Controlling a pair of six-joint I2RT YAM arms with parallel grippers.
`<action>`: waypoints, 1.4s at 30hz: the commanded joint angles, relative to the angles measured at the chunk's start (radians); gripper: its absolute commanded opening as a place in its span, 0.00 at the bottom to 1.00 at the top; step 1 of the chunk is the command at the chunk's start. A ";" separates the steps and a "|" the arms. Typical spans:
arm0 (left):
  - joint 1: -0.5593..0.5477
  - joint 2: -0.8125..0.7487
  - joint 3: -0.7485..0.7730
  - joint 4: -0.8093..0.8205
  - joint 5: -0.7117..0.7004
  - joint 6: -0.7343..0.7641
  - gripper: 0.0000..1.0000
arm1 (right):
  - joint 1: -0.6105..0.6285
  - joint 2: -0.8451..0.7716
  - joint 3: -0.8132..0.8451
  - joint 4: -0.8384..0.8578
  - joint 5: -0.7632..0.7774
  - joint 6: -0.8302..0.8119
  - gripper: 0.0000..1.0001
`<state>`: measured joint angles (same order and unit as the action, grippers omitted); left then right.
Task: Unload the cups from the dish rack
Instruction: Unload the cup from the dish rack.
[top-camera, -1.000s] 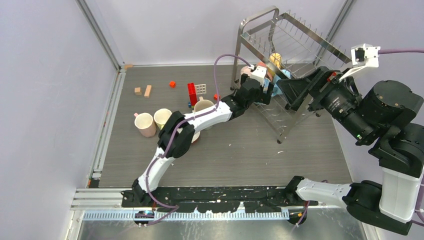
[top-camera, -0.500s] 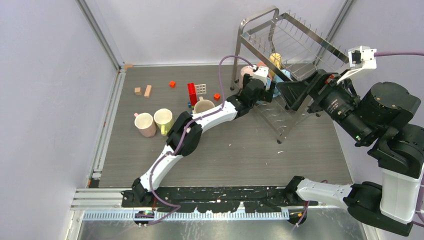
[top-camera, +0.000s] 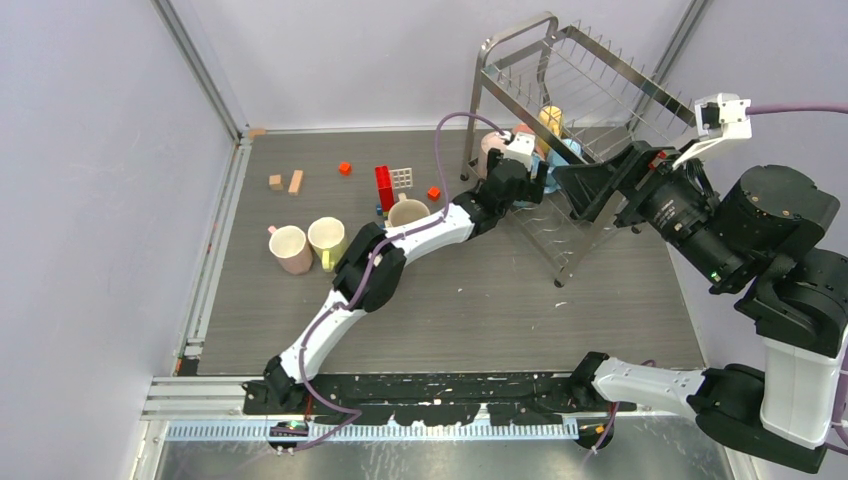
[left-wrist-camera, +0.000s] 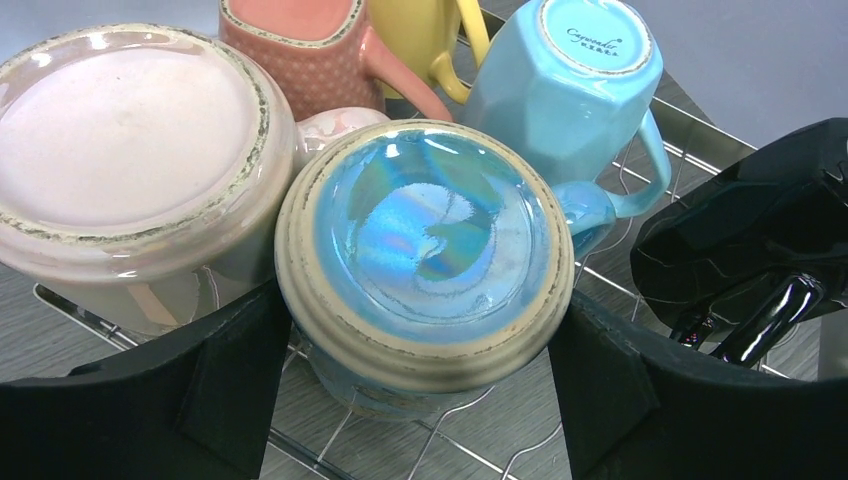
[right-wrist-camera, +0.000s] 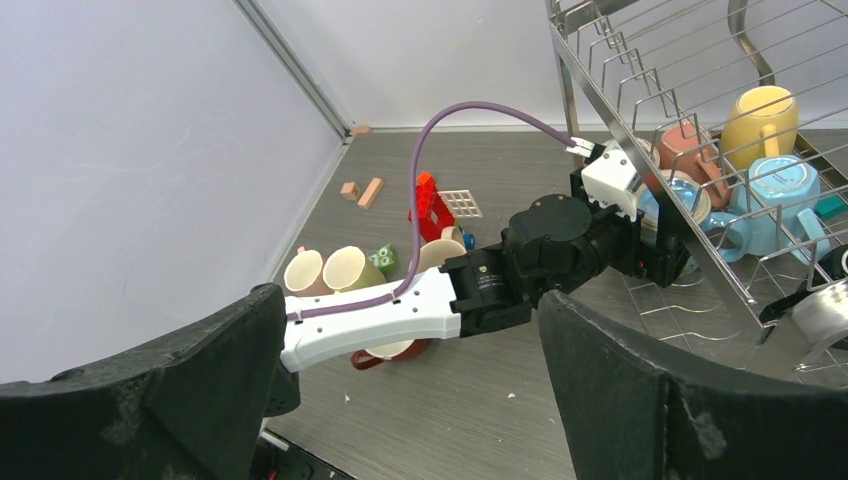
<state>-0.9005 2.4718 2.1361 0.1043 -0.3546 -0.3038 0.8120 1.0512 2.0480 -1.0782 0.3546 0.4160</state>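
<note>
Grey table (top-camera: 480, 300), dish rack (top-camera: 560, 70), light blue cup (left-wrist-camera: 565, 100), cursive base stamp unreadable

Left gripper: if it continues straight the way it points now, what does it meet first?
Most likely the upturned mug with the shiny blue base, which sits between the fingers of the left gripper on the dish rack. How much gap remains in depth is unclear.

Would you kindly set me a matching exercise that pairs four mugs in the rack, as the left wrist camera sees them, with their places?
Mugs:
1. shiny blue-based mug
2. pale pink-based mug
3. faceted light blue mug
4. black mug

Places:
a. far right
b. between the jaws of the left gripper
c. far left
d. upper right, print on its base

Pairs: 1-b, 2-c, 3-d, 4-a
</note>
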 joint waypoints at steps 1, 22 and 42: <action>0.008 -0.061 -0.071 0.076 0.044 -0.018 0.61 | 0.006 -0.002 -0.012 0.042 0.006 -0.021 1.00; -0.003 -0.254 -0.193 0.162 0.175 -0.009 0.26 | 0.006 -0.023 -0.087 0.080 0.038 -0.025 1.00; -0.003 -0.261 -0.125 0.177 0.228 -0.001 0.16 | 0.004 -0.024 -0.109 0.087 0.052 -0.030 1.00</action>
<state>-0.9012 2.3199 1.9255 0.1509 -0.1448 -0.3061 0.8120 1.0317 1.9461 -1.0401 0.3843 0.3977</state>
